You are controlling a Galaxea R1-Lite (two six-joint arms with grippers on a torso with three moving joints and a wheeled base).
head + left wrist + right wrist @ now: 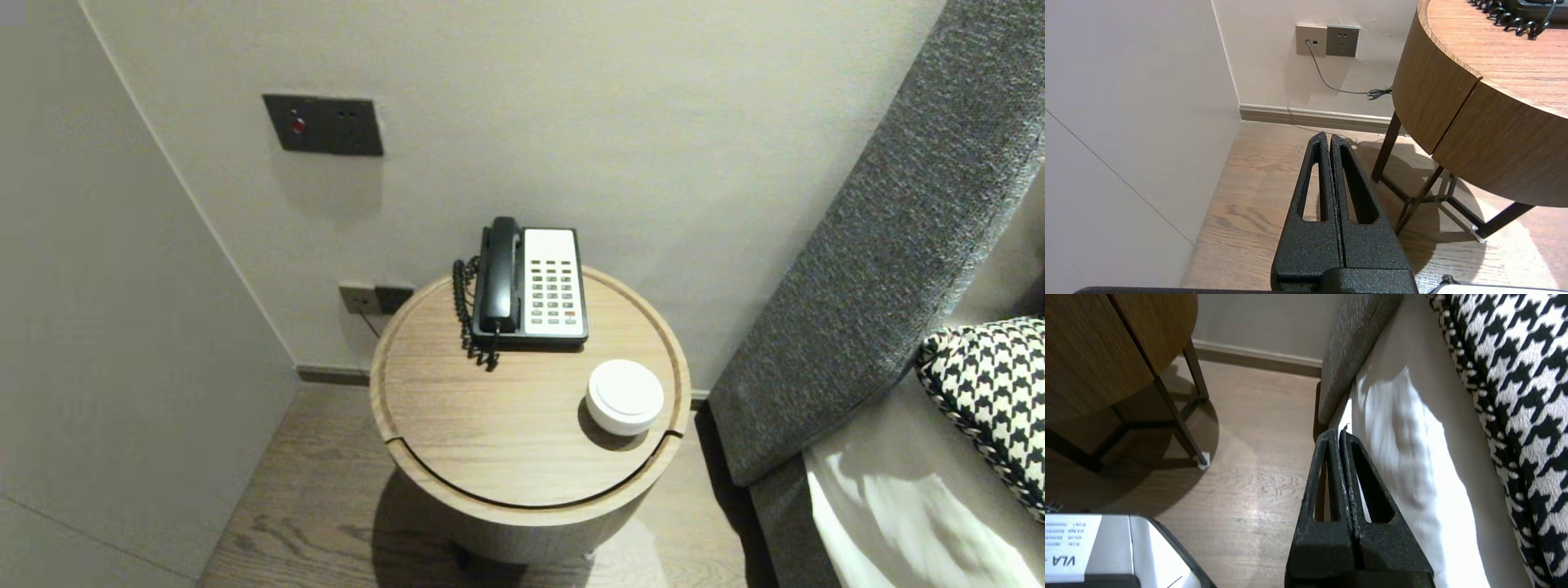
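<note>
A round wooden side table [457, 425] carries a black-and-white desk phone [532, 282] at its back, with the black handset [500, 273] resting in its cradle. A white round lidded container [625, 396] sits near the table's right front rim. Neither arm shows in the head view. My left gripper [1327, 136] hangs shut and empty above the wooden floor, beside the table's rim [1437, 94]. Low between the table's legs [1180, 416] and the white bedsheet [1412, 457], my right gripper [1336, 435] is shut with nothing in it.
A grey upholstered headboard [882, 245] and a houndstooth pillow [988, 392] stand to the right. Wall sockets [1327, 40] with a plugged cable sit behind the table, and a dark switch panel [322, 124] is higher up. A pale wall [98, 327] closes the left side.
</note>
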